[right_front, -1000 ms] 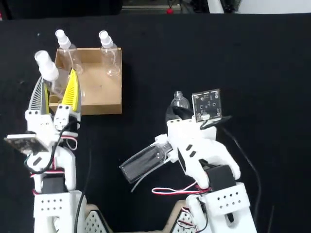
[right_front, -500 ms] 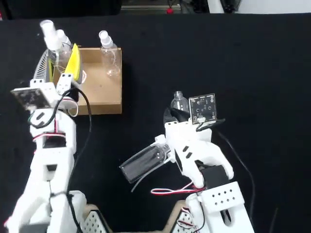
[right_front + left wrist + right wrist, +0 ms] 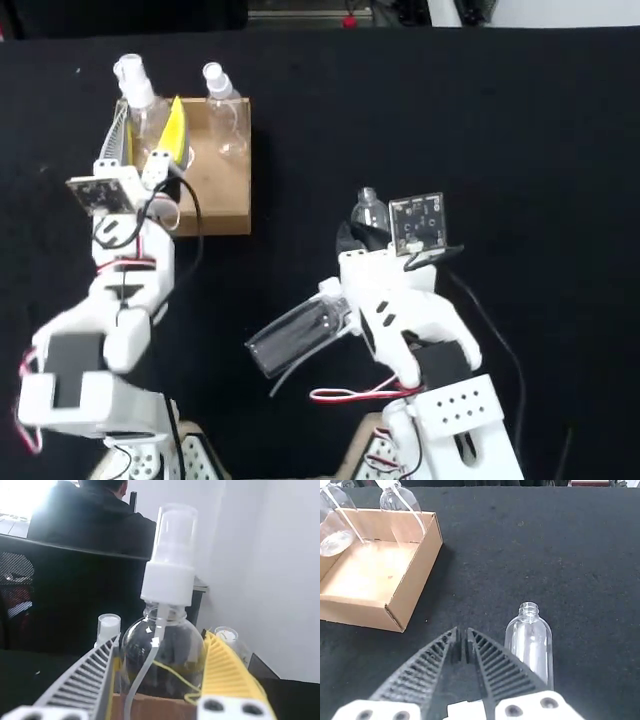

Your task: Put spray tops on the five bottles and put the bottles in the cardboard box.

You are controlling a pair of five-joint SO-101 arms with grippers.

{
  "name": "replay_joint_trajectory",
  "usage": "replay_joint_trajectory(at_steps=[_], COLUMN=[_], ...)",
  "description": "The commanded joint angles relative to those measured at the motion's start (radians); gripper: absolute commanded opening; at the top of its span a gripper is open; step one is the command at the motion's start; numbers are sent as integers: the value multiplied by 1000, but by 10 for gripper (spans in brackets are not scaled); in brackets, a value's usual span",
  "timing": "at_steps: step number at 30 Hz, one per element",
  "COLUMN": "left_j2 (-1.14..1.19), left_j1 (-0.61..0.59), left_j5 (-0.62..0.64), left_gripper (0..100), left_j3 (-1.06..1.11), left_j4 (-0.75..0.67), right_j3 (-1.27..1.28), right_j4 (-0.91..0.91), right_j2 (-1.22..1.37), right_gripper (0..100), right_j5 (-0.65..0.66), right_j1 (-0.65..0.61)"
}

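My left gripper (image 3: pixel 146 112) (image 3: pixel 160 645) is shut on a clear bottle (image 3: pixel 150 120) (image 3: pixel 165 655) with a white spray top (image 3: pixel 170 575), held upright over the far left part of the cardboard box (image 3: pixel 215 190). A second topped bottle (image 3: pixel 226 118) stands in the box's far right corner. Behind the held bottle, two other spray tops (image 3: pixel 108 625) (image 3: pixel 225 635) show. My right gripper (image 3: pixel 462 645) (image 3: pixel 352 234) is shut and empty above the table, beside an upright bottle without a top (image 3: pixel 530 642) (image 3: pixel 370 210). Another bottle (image 3: pixel 297 333) lies on its side by the right arm's base.
The box (image 3: pixel 412 580) stands at the table's far left, its near half bare. Black tabletop stretches right of the box and past the right arm. A red and white cable (image 3: pixel 350 392) loops near the right arm's base.
The left arm has carried its topped bottle from the box's near left corner down over the far left of the box. The right arm has barely moved.
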Motion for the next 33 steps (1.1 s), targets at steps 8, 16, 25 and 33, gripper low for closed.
replay_joint_trajectory(at_steps=[8, 16, 25, 33], left_j2=[353, 506, 598, 675], left_j1=[13, 13, 12, 13], left_j5=[5, 5, 5, 5], left_gripper=[113, 112, 112, 112], left_j3=[-259, -378, -475, -535], left_j4=[-229, -232, -227, -226], right_j3=[-7, -10, -10, -10], right_j4=[-28, -28, -28, -28], right_j2=[-18, -18, -18, -18], right_gripper=[12, 12, 12, 12], right_j5=[-6, -5, -5, -5], right_j1=[-11, -9, -9, -9])
